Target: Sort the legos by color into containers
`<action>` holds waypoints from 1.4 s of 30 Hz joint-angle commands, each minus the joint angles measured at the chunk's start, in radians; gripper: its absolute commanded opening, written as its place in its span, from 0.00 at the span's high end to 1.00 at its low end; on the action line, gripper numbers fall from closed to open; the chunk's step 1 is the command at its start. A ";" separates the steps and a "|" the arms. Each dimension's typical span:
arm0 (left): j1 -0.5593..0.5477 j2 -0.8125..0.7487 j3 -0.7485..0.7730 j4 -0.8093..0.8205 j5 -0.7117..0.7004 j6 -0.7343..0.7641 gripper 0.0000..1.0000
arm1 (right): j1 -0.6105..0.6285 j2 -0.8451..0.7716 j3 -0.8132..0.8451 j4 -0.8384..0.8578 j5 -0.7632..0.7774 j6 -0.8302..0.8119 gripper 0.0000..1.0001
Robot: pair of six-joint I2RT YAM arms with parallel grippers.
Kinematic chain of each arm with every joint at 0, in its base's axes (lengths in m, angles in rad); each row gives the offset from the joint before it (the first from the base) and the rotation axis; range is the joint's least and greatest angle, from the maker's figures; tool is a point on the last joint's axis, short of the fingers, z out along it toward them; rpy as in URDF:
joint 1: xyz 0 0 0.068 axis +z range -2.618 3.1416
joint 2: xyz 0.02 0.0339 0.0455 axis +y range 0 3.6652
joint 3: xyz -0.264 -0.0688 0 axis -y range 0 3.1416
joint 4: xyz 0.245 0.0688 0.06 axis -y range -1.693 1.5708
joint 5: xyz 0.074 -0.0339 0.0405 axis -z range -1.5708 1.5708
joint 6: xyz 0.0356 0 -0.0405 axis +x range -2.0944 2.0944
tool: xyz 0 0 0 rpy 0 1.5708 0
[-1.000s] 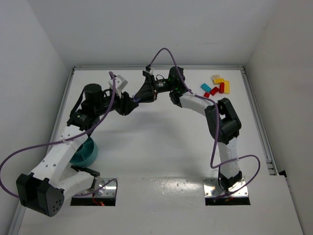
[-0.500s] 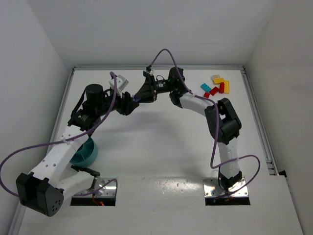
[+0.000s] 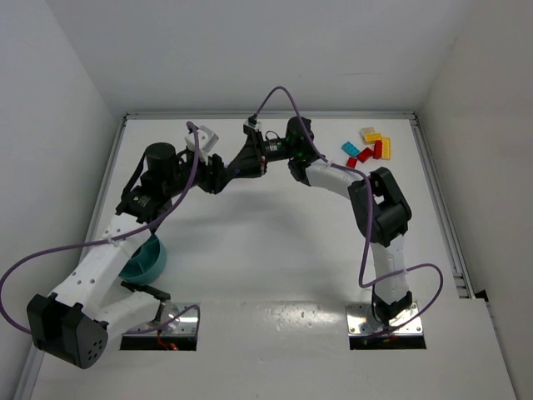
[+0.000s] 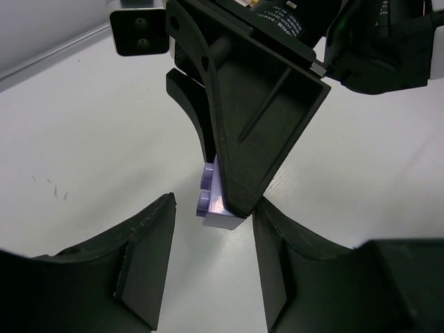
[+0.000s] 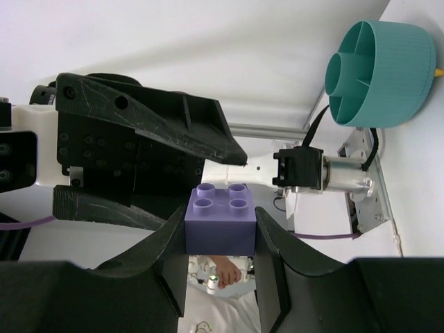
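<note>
My right pincer point(image 5: 220, 243) is clamped on a purple brick point(image 5: 220, 220), one finger flat on each side, studs facing its own camera. The brick is a square two-by-two, so there is no long axis to line up; what counts is which faces are free.

In the left wrist camera my left pincer point(image 4: 211, 239) stands wide. Its two fingers straddle the brick with a gap on either side and touch nothing. The brick sits already between those fingertips, nose to nose with the right pincer, studs pointing to the left of that view. I read this as a hand-over above the far middle of the table point(image 3: 275, 250). The left should close on the stud face and the face opposite, and only then should the right let go. A right finger hides that opposite face, so I may pinch the finger instead of the brick.

The teal bowl point(image 5: 395, 83) sits by the left arm's base, well apart from the right pincer, so the left arm is the nearer carrier. The other bricks point(image 3: 367, 147), red, yellow and blue, lie clustered at the table's far right, beyond the right arm. White walls stand close on three sides, leaving little swing room
</note>
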 commanded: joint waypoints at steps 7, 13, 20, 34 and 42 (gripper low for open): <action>-0.013 -0.011 0.000 0.111 -0.001 0.020 0.69 | 0.025 -0.059 0.043 0.010 -0.044 0.010 1.00; -0.013 -0.011 0.023 0.001 0.059 0.080 0.85 | 0.002 -0.068 0.078 -0.098 -0.023 0.001 0.79; 0.006 -0.100 0.036 -0.241 0.068 0.215 0.94 | -0.110 -0.099 0.065 -0.219 -0.023 -0.144 0.37; 0.153 0.076 0.478 -0.932 -0.308 0.374 1.00 | -0.414 -0.200 0.316 -1.601 0.813 -1.761 0.21; 0.303 0.084 0.478 -1.097 -0.572 0.404 1.00 | -0.483 -0.277 0.305 -1.673 0.964 -2.004 0.07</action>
